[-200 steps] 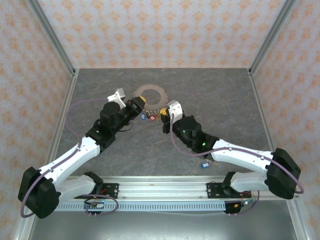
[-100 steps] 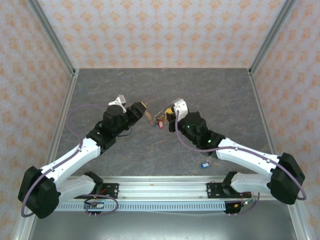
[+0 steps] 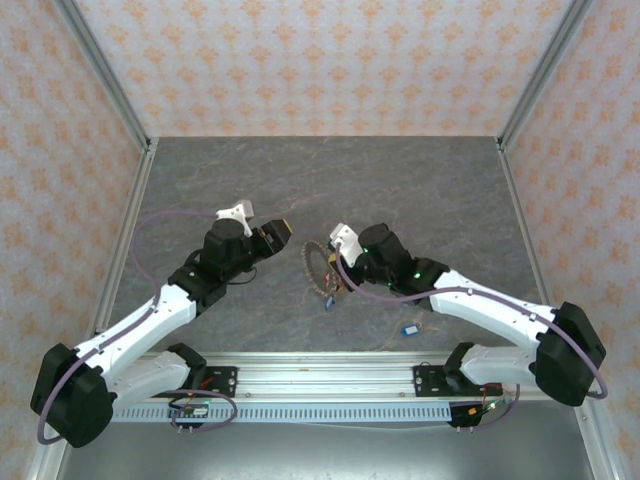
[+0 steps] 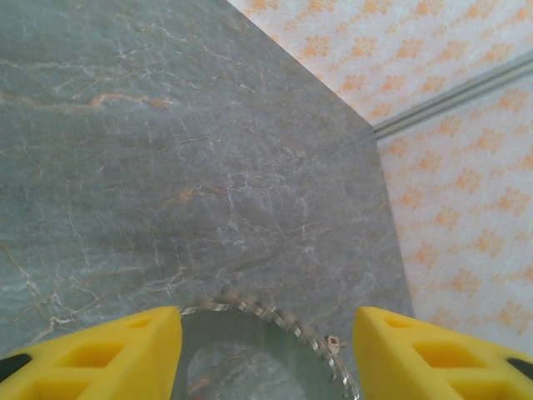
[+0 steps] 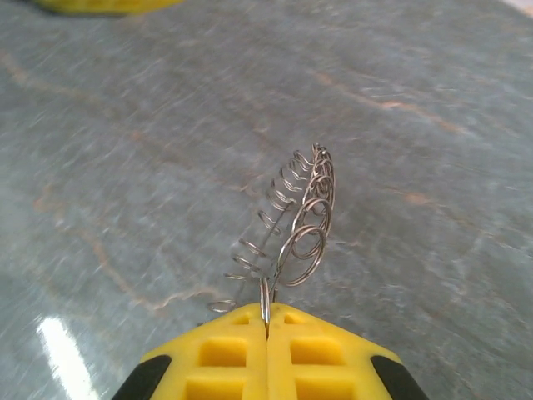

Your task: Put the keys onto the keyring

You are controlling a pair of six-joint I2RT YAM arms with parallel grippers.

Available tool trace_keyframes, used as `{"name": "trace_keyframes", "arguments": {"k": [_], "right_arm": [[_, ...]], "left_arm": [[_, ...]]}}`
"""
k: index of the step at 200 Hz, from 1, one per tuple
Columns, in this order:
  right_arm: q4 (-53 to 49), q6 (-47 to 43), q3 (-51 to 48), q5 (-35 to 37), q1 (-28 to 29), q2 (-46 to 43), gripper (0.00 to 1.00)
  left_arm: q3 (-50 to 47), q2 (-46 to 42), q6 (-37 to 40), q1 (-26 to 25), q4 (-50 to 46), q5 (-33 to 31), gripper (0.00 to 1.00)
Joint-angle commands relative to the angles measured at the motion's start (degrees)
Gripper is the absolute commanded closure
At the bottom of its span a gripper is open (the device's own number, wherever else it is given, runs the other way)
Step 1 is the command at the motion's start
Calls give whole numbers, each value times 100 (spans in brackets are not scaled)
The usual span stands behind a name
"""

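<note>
The keyring (image 3: 316, 268) stands on edge above the grey table, with my right gripper (image 3: 336, 264) shut on its rim. In the right wrist view the keyring (image 5: 301, 218) shows edge-on as a row of thin wire loops rising from the shut fingertips (image 5: 266, 321). Small keys (image 3: 329, 296) seem to dangle at its lower end. My left gripper (image 3: 281, 232) is open just left of the ring. Its yellow fingers (image 4: 125, 342) stand either side of the toothed rim (image 4: 275, 321), apart from it. A tiny red-tagged bit (image 4: 333, 342) sits on that rim.
A loose key with a blue tag (image 3: 410, 329) lies on the table (image 3: 400, 190) near the right arm's forearm. Patterned walls and metal posts close in the table on three sides. The arms' base rail runs along the near edge.
My left gripper has opened wider and moved lower. The right gripper has carried the ring toward the near side and turned it on edge.
</note>
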Motion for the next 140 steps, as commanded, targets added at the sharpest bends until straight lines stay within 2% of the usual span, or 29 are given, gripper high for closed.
{"name": "trace_keyframes", "arguments": {"k": [1, 28, 40, 52, 77, 100, 117, 140], "right_arm": [[-421, -468, 435, -1081, -217, 108, 100], [-375, -371, 382, -1889, -512, 270, 100], [-250, -223, 288, -2049, -613, 358, 100], [-79, -125, 200, -2194, -679, 420, 100], [183, -241, -59, -2287, -688, 449, 100], [128, -889, -155, -2503, -692, 451, 100], [393, -1233, -304, -2706, -692, 370, 100], [501, -1848, -462, -2644, -692, 311, 100]], "left_arm": [[310, -163, 1345, 50, -226, 245, 42], [165, -369, 1963, 41, -230, 417, 42], [93, -420, 2005, 40, -323, 480, 42], [81, -374, 2086, 42, -445, 805, 42], [278, 171, 1887, 42, -861, 1264, 46], [227, 815, 1590, 15, -379, 1797, 52], [118, 1137, 1237, -20, 109, 1889, 52], [322, 1573, 1235, -110, 327, 2060, 52]]}}
